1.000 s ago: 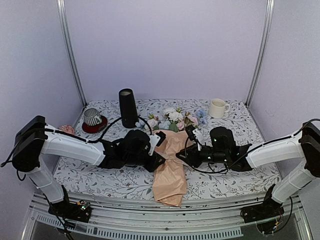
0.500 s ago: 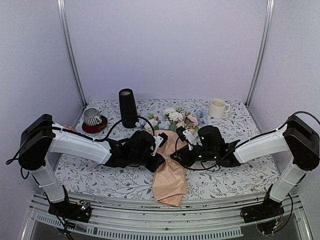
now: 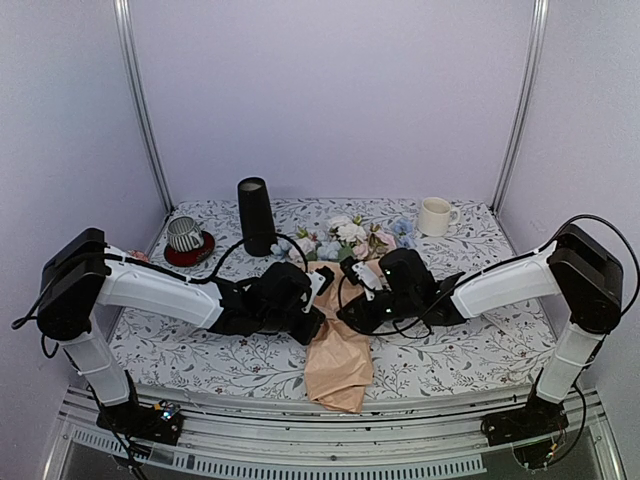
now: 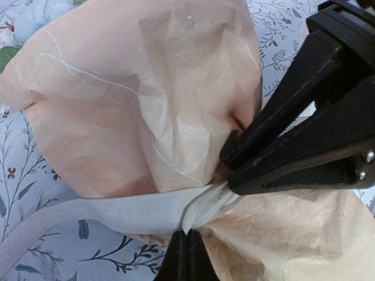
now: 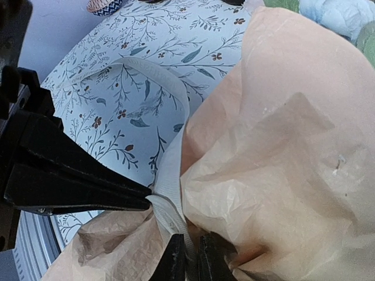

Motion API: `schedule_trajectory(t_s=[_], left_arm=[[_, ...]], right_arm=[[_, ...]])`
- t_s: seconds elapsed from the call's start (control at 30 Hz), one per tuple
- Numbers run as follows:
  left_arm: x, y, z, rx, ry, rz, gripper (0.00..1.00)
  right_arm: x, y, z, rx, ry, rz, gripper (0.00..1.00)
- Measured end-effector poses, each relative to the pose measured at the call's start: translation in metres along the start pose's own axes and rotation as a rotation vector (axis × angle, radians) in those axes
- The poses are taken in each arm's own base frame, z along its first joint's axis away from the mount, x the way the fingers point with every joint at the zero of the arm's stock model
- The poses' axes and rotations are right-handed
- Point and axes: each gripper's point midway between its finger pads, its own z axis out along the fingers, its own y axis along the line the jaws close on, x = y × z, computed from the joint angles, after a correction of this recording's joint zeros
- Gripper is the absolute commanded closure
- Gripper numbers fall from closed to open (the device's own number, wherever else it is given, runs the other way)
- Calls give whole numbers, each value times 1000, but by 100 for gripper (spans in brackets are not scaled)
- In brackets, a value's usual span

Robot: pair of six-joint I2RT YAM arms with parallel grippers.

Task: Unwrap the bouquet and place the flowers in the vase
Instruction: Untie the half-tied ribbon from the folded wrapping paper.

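Your left gripper (image 4: 186, 240) is nipped onto, and your right gripper (image 5: 190, 249) is closing on, the cream ribbon (image 4: 117, 212) at the waist of the bouquet (image 3: 338, 345), lying mid-frame in the top view, so tug the ribbon rather than the paper wrap (image 4: 111, 111), which looks light, soft and easily torn.

Bouquet (image 3: 338, 352) centre table (image 3: 480, 345); vase (image 3: 255, 215) behind-left; mug (image 3: 434, 216) behind-right.

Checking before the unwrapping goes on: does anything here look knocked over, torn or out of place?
Nothing looks spilled or broken. The bouquet lies flat on the table, its paper crumpled where the ribbon cinches it; one ribbon tail trails loose beside it. The vase and mug stand upright.
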Motion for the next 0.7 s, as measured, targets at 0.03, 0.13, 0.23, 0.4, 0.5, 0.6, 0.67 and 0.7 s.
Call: schedule_trajectory(t_s=[0.03, 0.13, 0.23, 0.4, 0.5, 0.6, 0.67, 0.7], left_arm=[[0, 0, 0, -1, 0, -2, 100], [0, 1, 0, -5, 0, -8, 100], [1, 2, 0, -8, -1, -14, 100], [6, 5, 0, -22, 4, -24, 100], [9, 7, -1, -26, 6, -33, 100], [9, 7, -2, -25, 2, -42, 100], [10, 7, -3, -23, -2, -50, 100], [9, 7, -4, -22, -4, -53, 100]], right_arm=[[0, -1, 0, 4, 1, 0, 89], [0, -2, -6, 18, -8, 0, 90], [-4, -2, -17, 35, -30, -3, 91], [-10, -3, -32, 63, -69, -5, 91], [-13, -5, -40, 82, -88, -4, 89], [-15, -5, -45, 87, -101, -6, 89], [-17, -4, -47, 89, -109, -13, 88], [-18, -4, -49, 90, -112, -16, 88]])
